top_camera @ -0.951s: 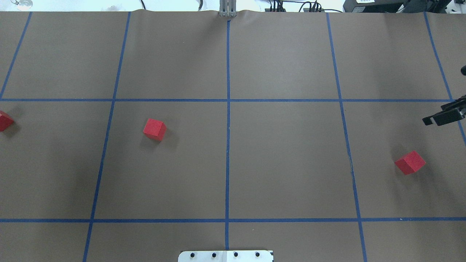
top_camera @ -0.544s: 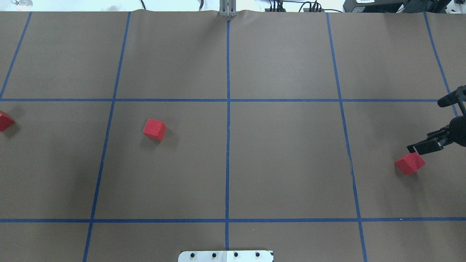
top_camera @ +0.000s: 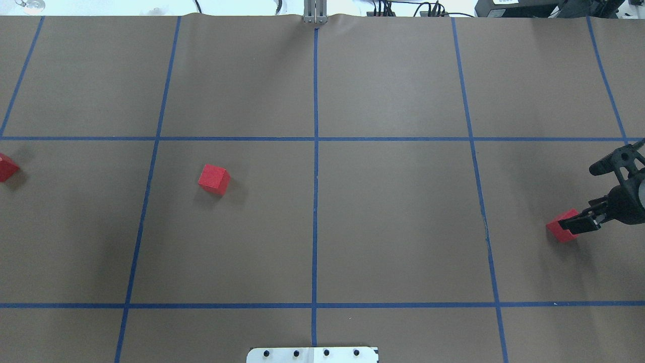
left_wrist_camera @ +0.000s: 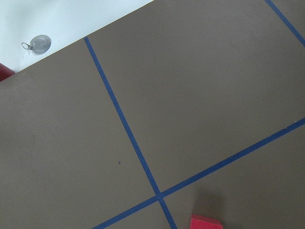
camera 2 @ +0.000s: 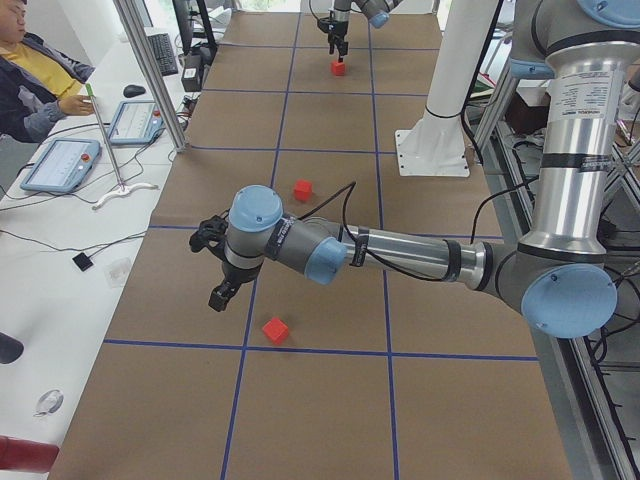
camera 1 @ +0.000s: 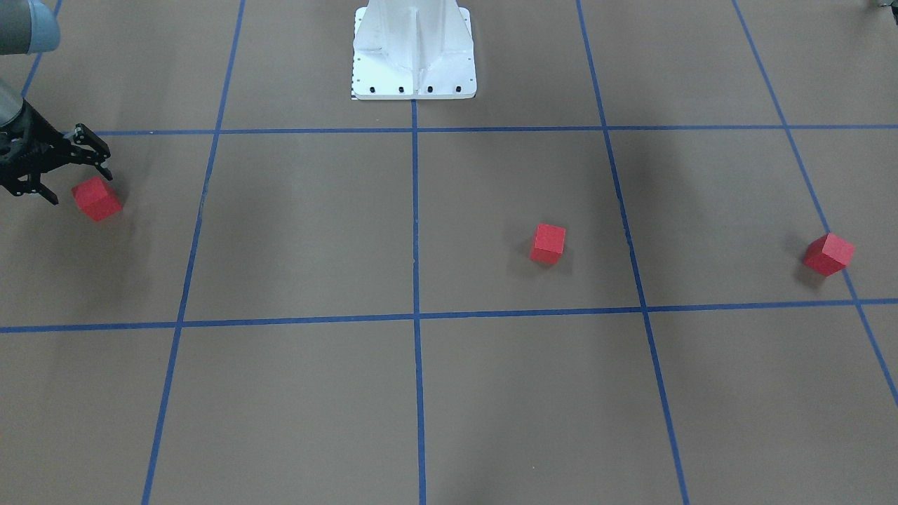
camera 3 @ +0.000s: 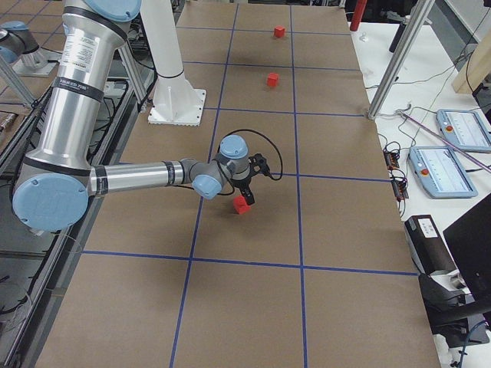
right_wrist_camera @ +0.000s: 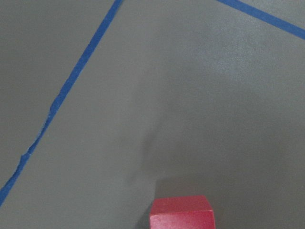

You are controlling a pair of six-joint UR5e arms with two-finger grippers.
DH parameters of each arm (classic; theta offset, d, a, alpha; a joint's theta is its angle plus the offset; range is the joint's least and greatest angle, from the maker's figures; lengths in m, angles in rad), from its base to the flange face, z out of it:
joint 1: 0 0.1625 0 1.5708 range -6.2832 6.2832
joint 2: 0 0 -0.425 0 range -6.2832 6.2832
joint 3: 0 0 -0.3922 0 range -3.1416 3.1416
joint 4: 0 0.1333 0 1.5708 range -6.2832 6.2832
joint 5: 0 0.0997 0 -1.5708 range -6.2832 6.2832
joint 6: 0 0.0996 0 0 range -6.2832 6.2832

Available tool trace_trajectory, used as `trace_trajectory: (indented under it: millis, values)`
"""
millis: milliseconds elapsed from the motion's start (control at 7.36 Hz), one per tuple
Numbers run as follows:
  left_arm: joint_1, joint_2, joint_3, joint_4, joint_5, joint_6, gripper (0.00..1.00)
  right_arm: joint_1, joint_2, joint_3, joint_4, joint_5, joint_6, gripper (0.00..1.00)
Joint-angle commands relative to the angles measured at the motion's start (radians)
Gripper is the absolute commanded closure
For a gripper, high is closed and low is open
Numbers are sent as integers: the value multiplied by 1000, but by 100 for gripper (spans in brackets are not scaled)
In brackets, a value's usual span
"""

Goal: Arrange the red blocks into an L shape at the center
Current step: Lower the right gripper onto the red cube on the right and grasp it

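Three red blocks lie apart on the brown table. One (top_camera: 214, 179) is left of the center grid line (top_camera: 315, 201), one (top_camera: 6, 167) is at the left edge, and one (top_camera: 557, 231) is at the far right. My right gripper (top_camera: 587, 197) is open just above the far-right block (camera 1: 97, 198), and one fingertip overlaps it in the overhead view. That block shows at the bottom of the right wrist view (right_wrist_camera: 181, 213). My left gripper (camera 2: 215, 270) hovers near the left-edge block (camera 2: 275, 330). It shows only in the left side view, and it is open.
The white robot base (top_camera: 312, 354) stands at the near middle edge. A metal post (top_camera: 315, 12) rises at the far edge. An operator (camera 2: 30, 70) and tablets sit beyond the far edge. Blue tape divides the table into large squares.
My right gripper has come in from the right edge and moved down toward the far-right block, ending over it. The blocks have not moved.
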Motion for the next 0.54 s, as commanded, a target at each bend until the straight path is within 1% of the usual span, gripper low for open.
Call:
trace_trajectory:
  millis: [0, 272, 408]
  values:
    - [0, 2, 0, 0, 0, 2, 0, -17, 1, -24, 5, -15, -37, 3]
    - [0, 2, 2, 0, 0, 2, 0, -25, 1, -37, 5, -15, -48, 4]
    - [0, 2, 2, 0, 0, 2, 0, -28, 1, -40, 4, -15, -48, 11]
